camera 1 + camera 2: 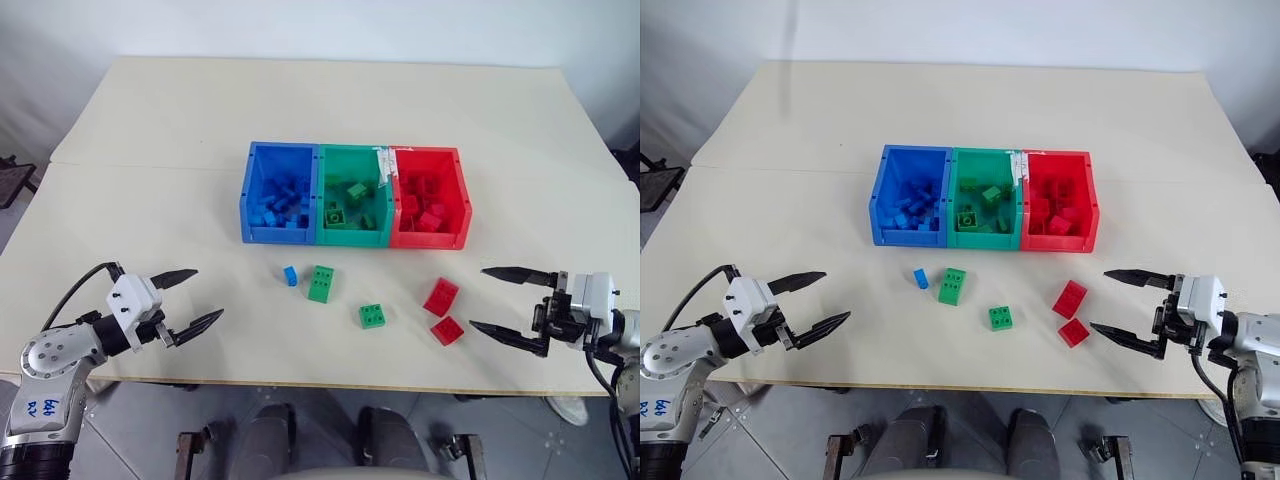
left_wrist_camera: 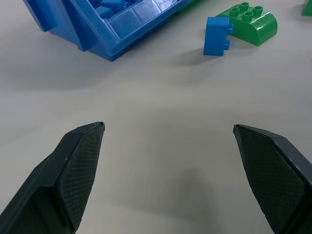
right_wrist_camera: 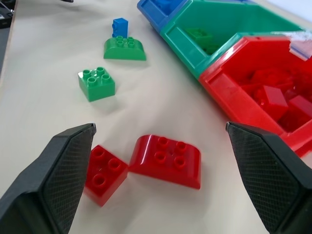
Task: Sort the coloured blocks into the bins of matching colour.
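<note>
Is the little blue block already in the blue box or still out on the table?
Still out. The little blue block sits on the table in front of the blue box, beside a green block.

**Cream table, bins and loose blocks**

A pale cream table [image 1: 180,120] carries three joined bins in a row: blue bin [image 1: 248,190], green bin [image 1: 352,159], red bin [image 1: 462,195]. In front of them lie loose blocks: a small blue block [image 1: 290,275] just beside a long green block [image 1: 321,283], a square green block [image 1: 373,315], and two red blocks [image 1: 440,296], [image 1: 447,330] close together.
</note>
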